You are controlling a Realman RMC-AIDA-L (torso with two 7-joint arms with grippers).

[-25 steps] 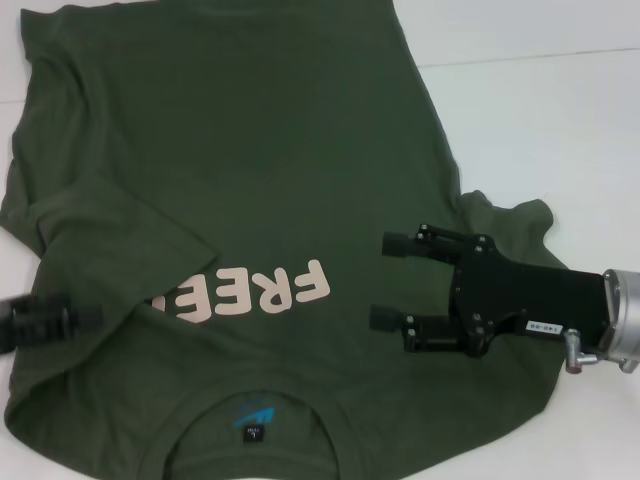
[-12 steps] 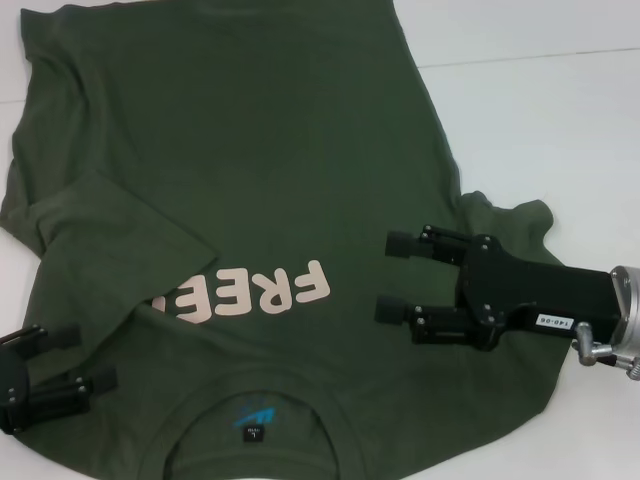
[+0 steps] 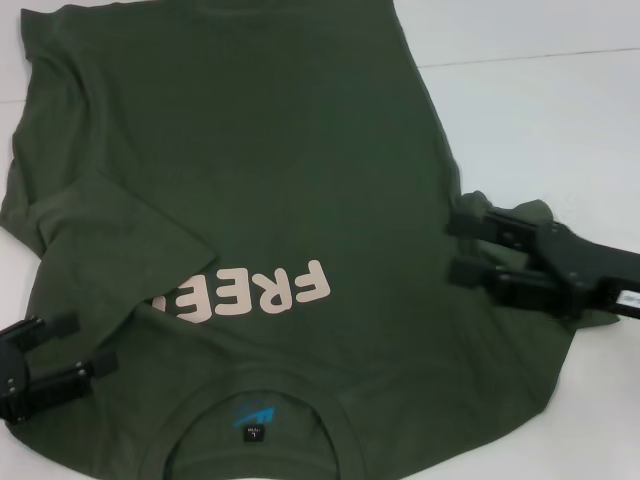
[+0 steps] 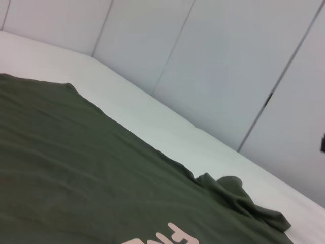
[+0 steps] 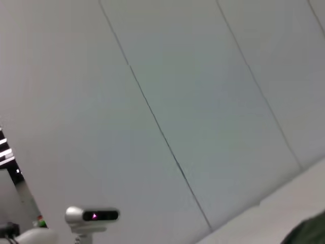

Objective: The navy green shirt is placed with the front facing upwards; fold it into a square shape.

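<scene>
A plain white tabletop [image 3: 540, 110] carries a dark olive-green cotton T-shirt [image 3: 250, 170], spread front-up with pale pink "FREE" lettering [image 3: 245, 293] beside its ribbed round collar [image 3: 250, 385].

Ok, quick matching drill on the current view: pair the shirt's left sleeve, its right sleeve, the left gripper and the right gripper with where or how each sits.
Things:
1. left sleeve of the navy green shirt
2. right sleeve
3. left gripper
4. right gripper

States:
A. open, over the shirt's edge beside the bunched sleeve
B. folded in over the chest, covering part of the FREE lettering
C. bunched up at the shirt's side
D. open, low at the shoulder, near the collar

Pairs: 1-B, 2-C, 3-D, 4-A
</scene>
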